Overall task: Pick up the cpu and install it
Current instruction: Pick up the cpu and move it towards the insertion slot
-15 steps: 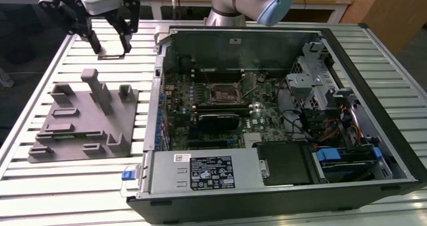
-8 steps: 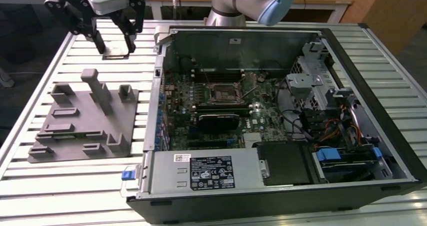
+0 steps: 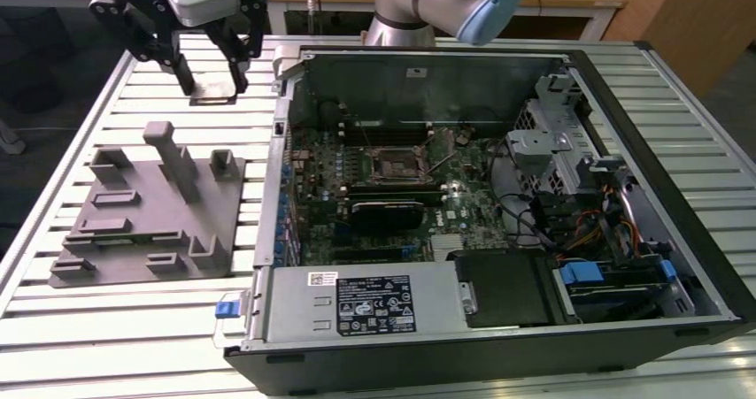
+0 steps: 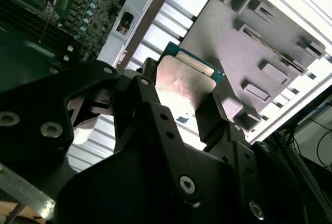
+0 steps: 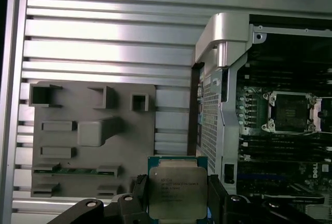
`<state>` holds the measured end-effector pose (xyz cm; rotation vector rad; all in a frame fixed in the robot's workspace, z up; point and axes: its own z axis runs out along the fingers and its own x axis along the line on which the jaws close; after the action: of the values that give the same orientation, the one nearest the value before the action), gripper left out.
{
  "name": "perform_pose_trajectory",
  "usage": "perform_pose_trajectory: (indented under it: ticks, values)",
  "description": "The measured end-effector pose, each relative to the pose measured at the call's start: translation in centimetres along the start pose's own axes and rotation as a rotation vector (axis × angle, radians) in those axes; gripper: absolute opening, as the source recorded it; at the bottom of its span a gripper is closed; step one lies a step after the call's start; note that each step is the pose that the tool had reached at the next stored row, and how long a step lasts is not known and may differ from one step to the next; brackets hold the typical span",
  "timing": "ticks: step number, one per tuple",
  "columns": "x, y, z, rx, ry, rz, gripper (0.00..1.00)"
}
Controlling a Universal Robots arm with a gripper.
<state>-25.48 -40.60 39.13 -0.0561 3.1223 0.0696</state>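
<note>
The tool (image 3: pixel 214 86) is clamped on the cpu (image 5: pixel 176 192), held flat between its jaws.

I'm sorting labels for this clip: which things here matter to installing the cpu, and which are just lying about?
In the job: cpu, clamped in the hand; black socket frame.
Just lying about: grey moulded tray; power supply; drive cables; slatted table.

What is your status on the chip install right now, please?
End effector shut on chip, aloft outside the computer case. Chip not yet in socket. Socket looks open, nothing on it.
</note>
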Motion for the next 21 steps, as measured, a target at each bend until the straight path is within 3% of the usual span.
perform_pose_trajectory:
  ticks: [21]
  values:
    - [-1.30, -0.05, 0.02, 0.0000, 0.0000, 0.000, 0.54]
